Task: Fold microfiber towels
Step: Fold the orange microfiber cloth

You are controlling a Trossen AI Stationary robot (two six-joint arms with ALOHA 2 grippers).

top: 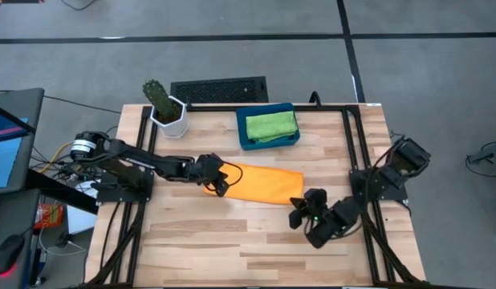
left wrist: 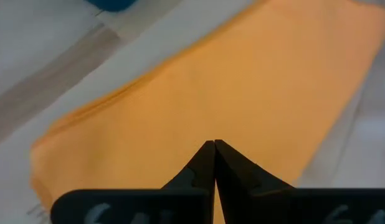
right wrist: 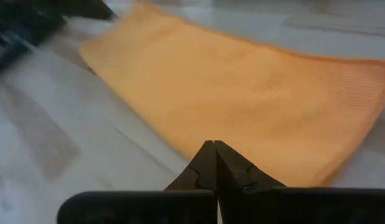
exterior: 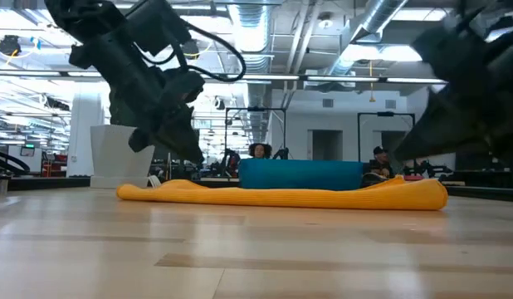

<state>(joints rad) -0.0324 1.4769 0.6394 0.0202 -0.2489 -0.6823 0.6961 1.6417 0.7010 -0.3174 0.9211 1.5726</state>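
An orange microfiber towel (top: 264, 183) lies folded into a flat strip on the middle of the wooden table, also seen in the low view (exterior: 281, 196). My left gripper (top: 221, 186) is shut and hangs a little above the towel's left end (exterior: 149, 191), slanting down. My right gripper (top: 297, 215) is shut, just off the towel's near right corner (right wrist: 342, 155), and points at the towel from the near right. A green towel (top: 271, 125) lies folded in the dark-blue tray (top: 242, 132) behind the orange one.
A cactus in a white pot (top: 166, 108) stands at the far left corner. A black grille (top: 218, 88) lies beyond the far edge. Black frame rails (top: 348, 144) run along the table's sides. Bare wood (top: 232, 241) fills the near half. People sit in the room behind (exterior: 258, 151).
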